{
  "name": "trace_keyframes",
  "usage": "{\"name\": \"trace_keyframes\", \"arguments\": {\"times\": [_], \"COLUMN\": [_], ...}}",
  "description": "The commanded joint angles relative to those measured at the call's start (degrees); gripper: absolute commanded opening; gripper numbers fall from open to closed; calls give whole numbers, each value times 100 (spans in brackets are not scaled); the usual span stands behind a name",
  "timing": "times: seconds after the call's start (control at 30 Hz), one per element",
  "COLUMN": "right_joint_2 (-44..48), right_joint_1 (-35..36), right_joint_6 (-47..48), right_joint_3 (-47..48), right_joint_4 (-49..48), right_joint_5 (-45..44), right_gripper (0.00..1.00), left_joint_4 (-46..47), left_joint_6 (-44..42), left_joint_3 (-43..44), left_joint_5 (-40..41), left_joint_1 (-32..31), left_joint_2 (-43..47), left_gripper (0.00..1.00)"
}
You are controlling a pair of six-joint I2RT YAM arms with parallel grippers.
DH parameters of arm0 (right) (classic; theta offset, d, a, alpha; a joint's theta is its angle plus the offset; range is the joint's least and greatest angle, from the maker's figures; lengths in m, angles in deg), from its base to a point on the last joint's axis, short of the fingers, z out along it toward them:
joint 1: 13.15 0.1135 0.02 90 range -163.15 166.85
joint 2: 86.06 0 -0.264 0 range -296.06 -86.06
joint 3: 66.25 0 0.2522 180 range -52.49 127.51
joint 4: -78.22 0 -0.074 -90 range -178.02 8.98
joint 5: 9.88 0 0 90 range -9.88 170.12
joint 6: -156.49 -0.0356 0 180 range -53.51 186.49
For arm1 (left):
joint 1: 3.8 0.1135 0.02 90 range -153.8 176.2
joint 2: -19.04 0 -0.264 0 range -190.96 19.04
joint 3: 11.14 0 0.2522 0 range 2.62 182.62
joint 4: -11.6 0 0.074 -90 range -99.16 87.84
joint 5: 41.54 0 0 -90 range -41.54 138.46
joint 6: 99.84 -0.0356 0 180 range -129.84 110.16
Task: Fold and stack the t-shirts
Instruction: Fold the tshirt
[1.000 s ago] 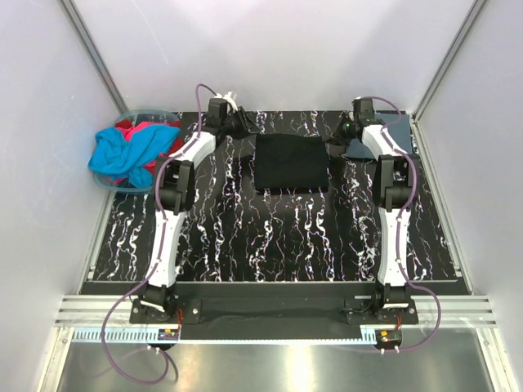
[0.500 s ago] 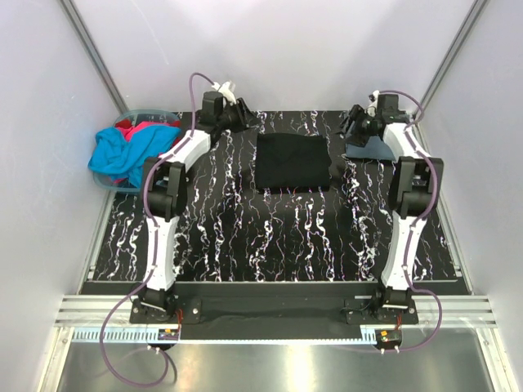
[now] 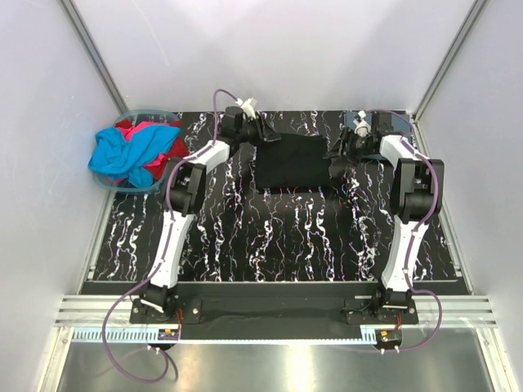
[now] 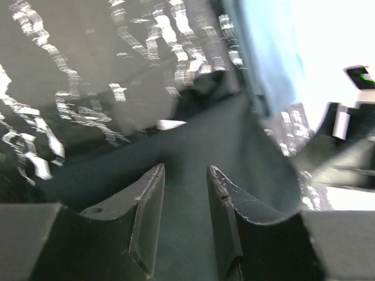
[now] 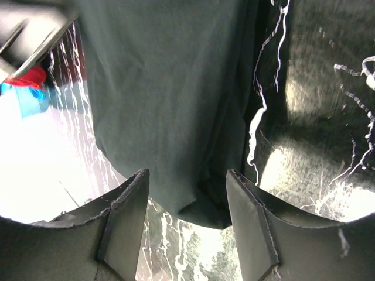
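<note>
A black t-shirt (image 3: 290, 163) lies folded into a rectangle at the back middle of the mat. My left gripper (image 3: 266, 132) hovers at its far left corner, open, with dark cloth (image 4: 193, 140) under the gap between its fingers (image 4: 184, 170). At the shirt's right edge, my right gripper (image 3: 338, 152) is open, and a corner of the black cloth (image 5: 176, 105) lies just ahead of its fingers (image 5: 187, 175). A slate blue-grey t-shirt (image 3: 396, 122) lies flat in the back right corner. Cyan (image 3: 131, 151) and red (image 3: 167, 151) t-shirts are heaped at the left.
The cyan and red shirts sit in a pale translucent tub (image 3: 147, 112) at the mat's back left edge. The black marbled mat (image 3: 270, 237) covers the table. Grey walls (image 3: 49, 122) close in the left, right and back sides.
The left gripper has swung inward from the back of the mat to the black shirt's far left corner, and the right one has come frontward beside the shirt's right edge. The right gripper, shut a second ago, now stands open.
</note>
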Motion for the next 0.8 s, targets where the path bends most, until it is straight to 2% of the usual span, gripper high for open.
{"name": "trace_keyframes", "arguments": {"times": [0.0, 0.07, 0.1, 0.13, 0.27, 0.37, 0.43, 0.5, 0.53, 0.6, 0.7, 0.77], "right_joint_2": [95, 104, 87, 60, -81, 24, 121, 287, 358, 560, 754, 781], "right_joint_1": [79, 114, 114, 114, 123, 123, 114, 105, 114, 114, 114, 114], "right_joint_6": [239, 239, 187, 160, 107, 90, 72, 11, -24, -77, -43, 71], "right_joint_3": [-196, -415, -486, -635, -759, -768, -768, -785, -838, -926, -1110, -1286], "right_joint_4": [-222, -371, -563, -661, -837, -838, -829, -829, -829, -820, -820, -802], "right_joint_5": [228, 263, 333, 377, 360, 246, 210, 210, 210, 219, 184, 105], "right_gripper": [62, 60, 52, 29, 27, 24, 25, 34, 38, 47, 57, 59], "left_joint_4": [-111, -76, -50, -6, 65, 56, 56, -110, -216, -655, -1007, -1270], "left_joint_6": [-18, 69, 113, 192, 307, 333, 342, 307, 237, -210, -826, -941], "left_joint_3": [789, 974, 1027, 1097, 1291, 1283, 1091, 749, 538, 2, -1489, -1950], "left_joint_5": [38, 178, 222, 223, 162, -137, -382, -576, -647, -577, -69, 178], "left_joint_1": [121, 191, 217, 270, 297, 323, 384, 472, 499, 551, 560, 560], "left_joint_2": [-444, -594, -691, -752, -858, -605, -167, 194, 710, 1265, 2268, 2725], "left_gripper": [40, 40, 40, 40, 40, 40, 40, 40, 40, 41, 44, 45]}}
